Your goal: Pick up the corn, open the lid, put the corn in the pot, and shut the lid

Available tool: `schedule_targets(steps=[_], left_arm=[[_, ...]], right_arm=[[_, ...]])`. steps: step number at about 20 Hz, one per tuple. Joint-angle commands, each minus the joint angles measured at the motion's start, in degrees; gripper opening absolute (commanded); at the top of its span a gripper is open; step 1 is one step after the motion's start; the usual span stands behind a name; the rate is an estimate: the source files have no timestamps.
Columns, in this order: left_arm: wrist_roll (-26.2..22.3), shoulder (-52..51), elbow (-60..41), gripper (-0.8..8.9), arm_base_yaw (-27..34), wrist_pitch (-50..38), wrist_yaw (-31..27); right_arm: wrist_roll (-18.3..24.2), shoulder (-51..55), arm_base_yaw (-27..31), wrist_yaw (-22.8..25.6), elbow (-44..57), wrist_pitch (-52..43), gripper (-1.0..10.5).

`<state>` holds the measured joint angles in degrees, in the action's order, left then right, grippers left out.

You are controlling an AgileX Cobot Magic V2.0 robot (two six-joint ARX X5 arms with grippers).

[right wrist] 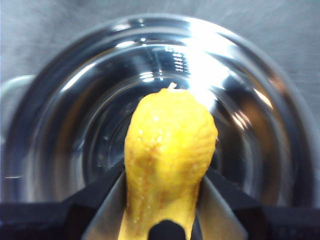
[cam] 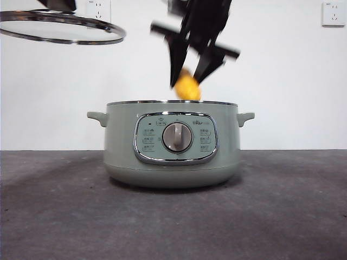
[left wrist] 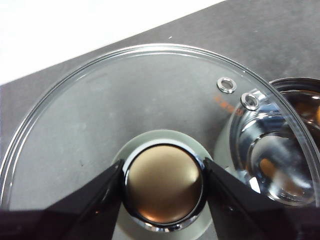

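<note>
The sage-green pot (cam: 173, 143) stands open at the table's middle, its shiny steel bowl (right wrist: 75, 125) bare inside. My right gripper (cam: 187, 76) hangs just above the pot's rim, shut on the yellow corn (cam: 188, 88), which points down into the bowl (right wrist: 167, 165). The glass lid (cam: 59, 27) is held in the air at the upper left, away from the pot. My left gripper (left wrist: 162, 182) is shut on the lid's round knob (left wrist: 162, 187), and through the glass (left wrist: 125, 100) I see the table and part of the pot (left wrist: 285, 150).
The dark grey table (cam: 173, 216) runs in front of and around the pot. A white wall with sockets (cam: 332, 13) stands behind.
</note>
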<state>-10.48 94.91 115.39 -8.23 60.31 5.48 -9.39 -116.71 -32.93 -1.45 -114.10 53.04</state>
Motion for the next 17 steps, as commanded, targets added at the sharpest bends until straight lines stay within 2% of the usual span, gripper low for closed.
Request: schedule_targets(steps=[1, 5, 13, 17], left_arm=[[-0.1, -0.8, 0.3, -0.12, 1.9, -2.0, 3.0], [-0.1, -0.8, 0.3, -0.12, 4.0, -1.6, 4.2], [-0.1, -0.7, 0.3, -0.12, 4.2, -1.7, 5.6], [-0.1, -0.7, 0.3, -0.12, 4.2, -1.6, 5.7]], right_arm=[[0.5, -3.8, 0.0, 0.2, -0.2, -2.2, -0.1], [0.5, -8.0, -0.1, -0.2, -0.2, -3.4, -0.1], [1.1, -10.3, -0.8, -2.6, 0.0, -0.6, -0.1], [1.3, -11.1, -0.9, -6.7, 0.0, 0.6, 0.1]])
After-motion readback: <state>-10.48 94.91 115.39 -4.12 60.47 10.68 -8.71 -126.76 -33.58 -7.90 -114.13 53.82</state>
